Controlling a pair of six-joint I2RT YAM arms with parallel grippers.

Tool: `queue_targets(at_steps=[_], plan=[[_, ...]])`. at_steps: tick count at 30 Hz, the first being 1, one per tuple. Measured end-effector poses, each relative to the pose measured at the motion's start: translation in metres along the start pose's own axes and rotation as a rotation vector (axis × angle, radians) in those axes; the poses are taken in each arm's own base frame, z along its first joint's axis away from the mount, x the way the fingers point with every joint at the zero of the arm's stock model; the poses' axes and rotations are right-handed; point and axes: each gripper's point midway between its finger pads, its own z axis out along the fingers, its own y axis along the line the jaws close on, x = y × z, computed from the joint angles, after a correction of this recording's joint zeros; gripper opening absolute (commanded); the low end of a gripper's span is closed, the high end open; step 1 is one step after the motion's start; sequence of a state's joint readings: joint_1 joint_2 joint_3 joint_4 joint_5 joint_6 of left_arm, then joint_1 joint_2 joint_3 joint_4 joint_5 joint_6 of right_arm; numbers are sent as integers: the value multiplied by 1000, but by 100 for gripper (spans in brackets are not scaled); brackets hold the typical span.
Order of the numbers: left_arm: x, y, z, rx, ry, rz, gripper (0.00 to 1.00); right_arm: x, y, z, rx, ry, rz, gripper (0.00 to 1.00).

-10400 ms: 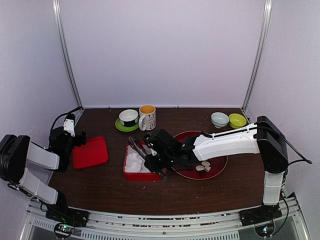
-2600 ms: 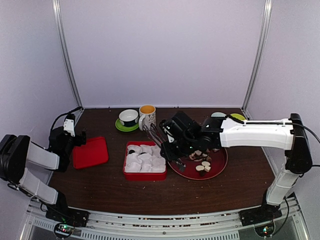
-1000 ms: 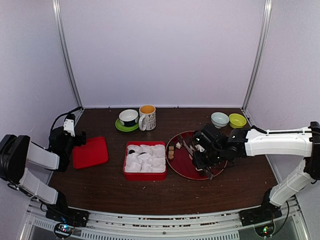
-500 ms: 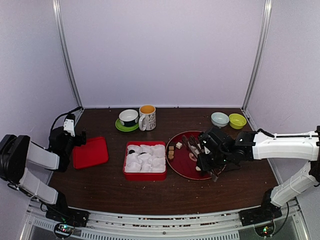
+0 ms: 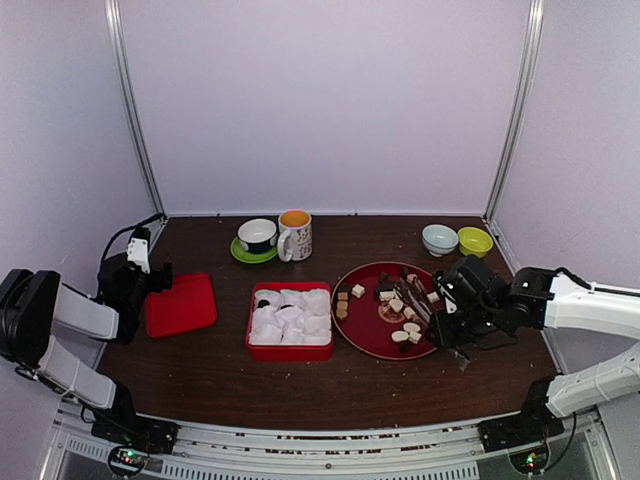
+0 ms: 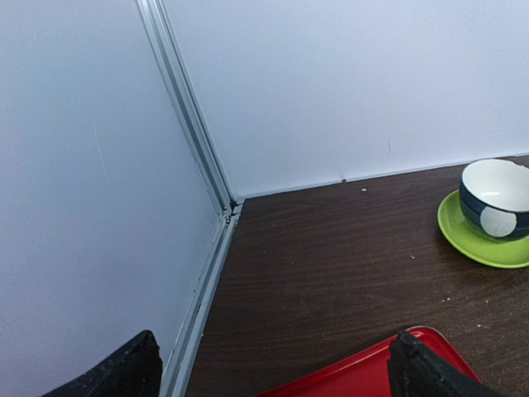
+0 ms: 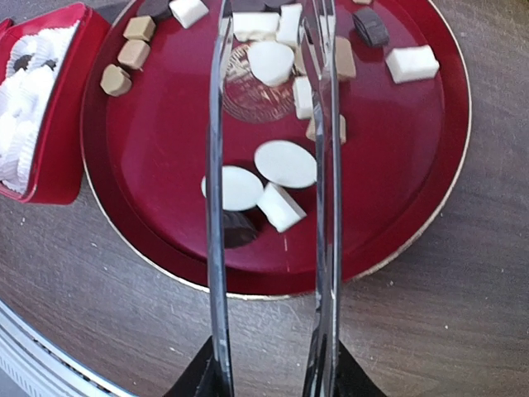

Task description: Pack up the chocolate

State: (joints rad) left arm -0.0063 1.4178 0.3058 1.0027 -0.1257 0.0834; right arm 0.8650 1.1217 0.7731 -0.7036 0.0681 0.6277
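Observation:
The chocolate (image 5: pixel 404 318) lies as several small white, tan and dark pieces on a round red plate (image 5: pixel 362 342). In the right wrist view white rounds (image 7: pixel 285 163), tan cubes (image 7: pixel 132 54) and a dark piece (image 7: pixel 370 26) show on the plate (image 7: pixel 165 141). My right gripper (image 5: pixel 458 306) (image 7: pixel 269 372) is shut on the long metal tongs (image 7: pixel 216 165), whose arms stand apart and empty over the plate's near right part. A red box (image 5: pixel 290 350) (image 7: pixel 62 99) of white paper cups (image 5: pixel 292 318) holds a few dark pieces. My left gripper (image 5: pixel 150 278) (image 6: pixel 273 372) is open and empty beside the red lid (image 5: pixel 181 304).
A green saucer with a blue-white bowl (image 5: pixel 257 236) (image 6: pixel 496 198) and a mug (image 5: pixel 295 235) stand at the back. A pale bowl (image 5: pixel 439 239) and a green bowl (image 5: pixel 475 241) stand at the back right. The red lid's edge (image 6: pixel 364 376) lies under the left fingers.
My right arm has carried the tongs from the red box rightward across the plate and drawn back to the plate's right side. The left arm has not moved.

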Motion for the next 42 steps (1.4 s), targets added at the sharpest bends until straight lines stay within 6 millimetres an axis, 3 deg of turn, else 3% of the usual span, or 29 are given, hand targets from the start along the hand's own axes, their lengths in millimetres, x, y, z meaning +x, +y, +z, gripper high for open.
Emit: queue_targets(at_steps=[3, 13, 22, 42], plan=[[0, 0, 0, 0, 0, 0, 98, 8, -5, 0, -7, 31, 13, 38], [0, 0, 0, 0, 0, 0, 98, 26, 5, 17, -53, 146, 15, 37], [0, 0, 0, 0, 0, 0, 98, 32, 4, 27, -32, 184, 22, 37], [0, 0, 0, 0, 0, 0, 98, 13, -6, 56, 59, 186, 33, 37]])
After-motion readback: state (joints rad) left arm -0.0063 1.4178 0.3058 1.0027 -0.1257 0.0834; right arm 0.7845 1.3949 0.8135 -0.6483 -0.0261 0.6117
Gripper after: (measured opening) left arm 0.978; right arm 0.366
